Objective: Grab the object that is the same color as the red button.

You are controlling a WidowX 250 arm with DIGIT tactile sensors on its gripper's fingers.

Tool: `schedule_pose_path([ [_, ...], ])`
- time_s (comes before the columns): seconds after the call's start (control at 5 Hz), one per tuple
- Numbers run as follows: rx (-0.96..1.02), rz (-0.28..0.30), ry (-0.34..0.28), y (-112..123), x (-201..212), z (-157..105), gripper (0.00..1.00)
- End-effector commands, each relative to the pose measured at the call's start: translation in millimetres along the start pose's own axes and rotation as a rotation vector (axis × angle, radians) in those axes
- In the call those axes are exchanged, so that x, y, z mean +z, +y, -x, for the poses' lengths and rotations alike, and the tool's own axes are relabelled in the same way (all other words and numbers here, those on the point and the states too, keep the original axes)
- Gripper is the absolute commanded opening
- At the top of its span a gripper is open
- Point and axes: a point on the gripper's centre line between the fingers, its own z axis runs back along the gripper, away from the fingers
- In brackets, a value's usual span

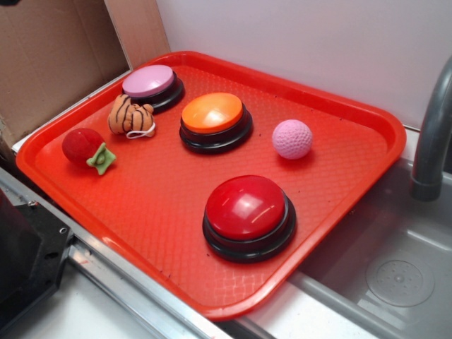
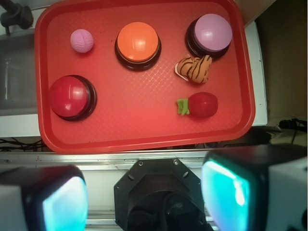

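The red button (image 1: 247, 215) (image 2: 70, 96), a glossy dome on a black base, stands near the tray's front right in the exterior view. The object, a small fuzzy red toy fruit (image 1: 83, 146) (image 2: 203, 105) with a light green leaf, lies at the tray's left side, next to the tiger plush. My gripper (image 2: 147, 199) shows only in the wrist view: it hangs high above the robot base, back from the tray's near edge, open, with nothing between its teal pads (image 2: 226, 192).
On the red tray (image 1: 155, 205) (image 2: 144, 127) also stand an orange button (image 1: 214, 120) (image 2: 138, 44) and a pink button (image 1: 150, 86) (image 2: 210, 33). An orange tiger plush (image 1: 130, 116) (image 2: 195, 68) and a pink ball (image 1: 292, 139) (image 2: 82, 40) lie there too. Sink and grey faucet (image 1: 431, 134) at right; cardboard (image 1: 49, 56) behind left.
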Motion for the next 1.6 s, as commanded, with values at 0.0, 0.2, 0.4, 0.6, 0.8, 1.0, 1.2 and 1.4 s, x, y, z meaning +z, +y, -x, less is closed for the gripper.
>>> schedule_pose_path([
  [0.0, 0.0, 0.0, 0.0, 0, 0, 0, 1.0],
  [0.2, 0.167, -0.006, -0.037, 21, -10, -11, 1.0],
  [0.4, 0.287, 0.055, -0.094, 35, -24, -15, 1.0],
  [0.6, 0.412, 0.013, -0.115, 48, -48, -20, 1.0],
  [0.8, 0.544, -0.044, -0.141, 63, -76, -24, 1.0],
  [1.0, 0.69, -0.042, -0.156, 79, -102, -29, 1.0],
  [1.2, 0.776, -0.05, -0.165, 88, -134, -33, 1.0],
  [1.4, 0.844, -0.08, -0.135, 99, -165, -33, 1.0],
])
